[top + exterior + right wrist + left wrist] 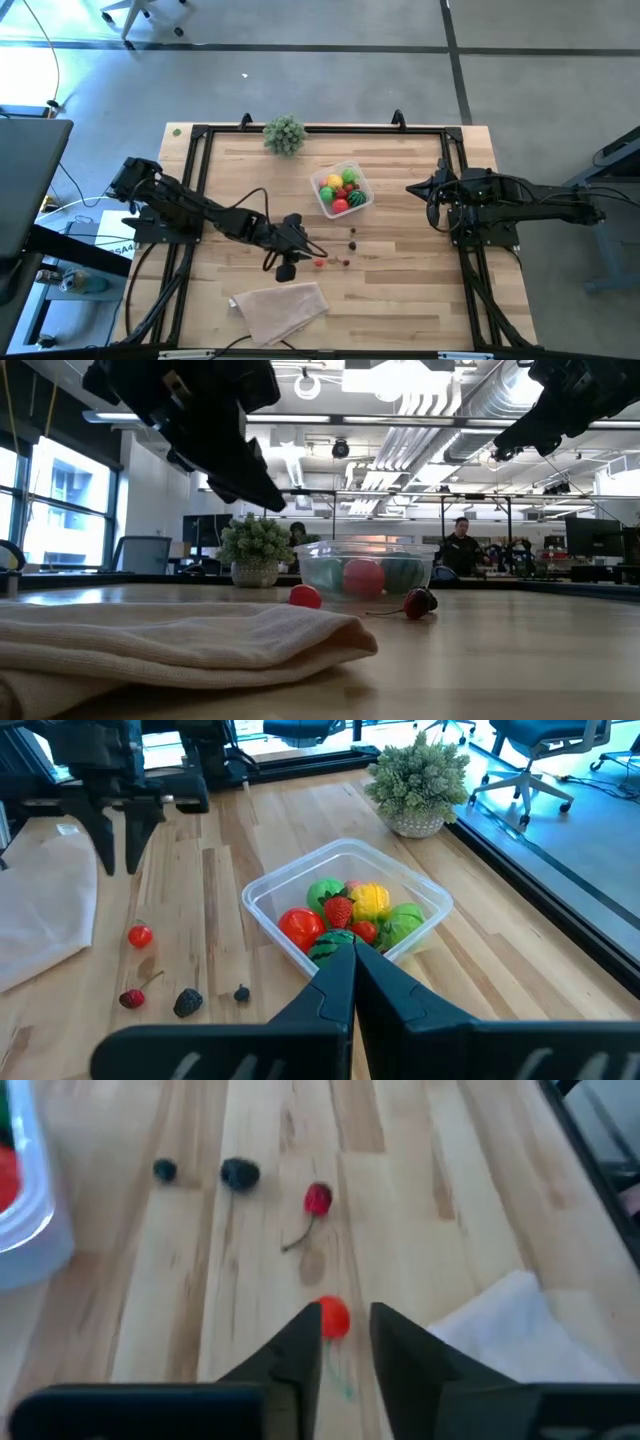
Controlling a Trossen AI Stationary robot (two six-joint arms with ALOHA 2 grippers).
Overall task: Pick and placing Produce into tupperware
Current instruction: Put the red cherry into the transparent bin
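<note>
Grey floor [330, 80], tall windows [60, 510] (left side), bright ceiling lights [375, 375], office chairs [545, 760].

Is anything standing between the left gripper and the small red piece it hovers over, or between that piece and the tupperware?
Nothing visible does. The left gripper is partly open just above the small red piece. Bare wood lies between it and the tupperware; the dark berries sit off to the side.
</note>
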